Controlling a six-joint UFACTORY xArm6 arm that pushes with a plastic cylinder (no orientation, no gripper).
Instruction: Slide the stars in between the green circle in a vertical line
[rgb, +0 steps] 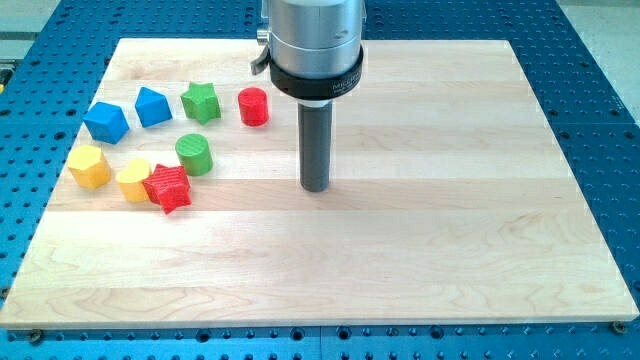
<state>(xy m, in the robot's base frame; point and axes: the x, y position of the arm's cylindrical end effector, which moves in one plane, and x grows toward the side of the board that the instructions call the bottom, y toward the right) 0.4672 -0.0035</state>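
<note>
A green star (201, 102) lies at the view's upper left of the board. A green circle (194, 154) lies below it. A red star (168, 188) lies just below and left of the green circle, touching a yellow heart-like block (134, 179). My tip (316, 187) rests on the board well to the right of these blocks, about level with the red star, touching none of them.
A red circle (254, 106) lies right of the green star. Two blue blocks (152, 106) (105, 122) lie left of it. A yellow hexagon-like block (89, 167) lies at the far left. The wooden board (420, 250) sits on a blue perforated table.
</note>
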